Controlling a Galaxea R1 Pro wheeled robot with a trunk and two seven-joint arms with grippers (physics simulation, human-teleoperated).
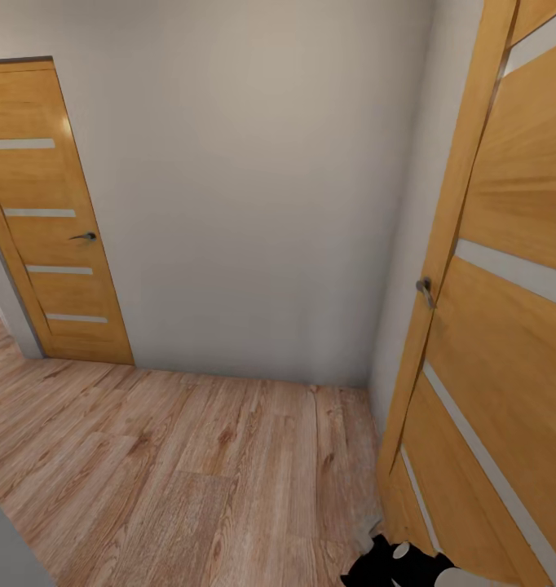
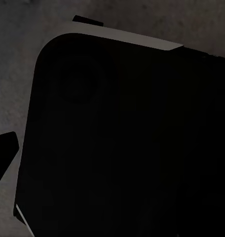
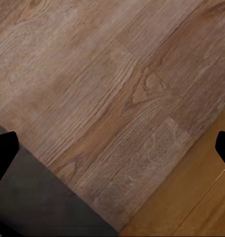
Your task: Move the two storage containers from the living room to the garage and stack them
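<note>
The two storage containers are out of view. I face a hallway corner with a light wood plank floor (image 1: pixel 188 456) and a plain grey-white wall (image 1: pixel 245 204). My right gripper (image 3: pixel 112 148) hangs open over the planks, its black fingertips (image 3: pixel 2 153) far apart with nothing between them. In the left wrist view one black fingertip (image 2: pixel 1 153) of my left gripper (image 2: pixel 112 153) sits wide at the frame's edge, in front of a dark rounded panel of my own body (image 2: pixel 122 138) over a grey rough surface (image 2: pixel 23 29).
A wooden door with pale slats and a lever handle (image 1: pixel 54 244) stands shut at the far left. A second such door (image 1: pixel 506 326) is close on my right, its handle (image 1: pixel 425 289) near. A black and white part of my arm (image 1: pixel 392 567) shows at the bottom.
</note>
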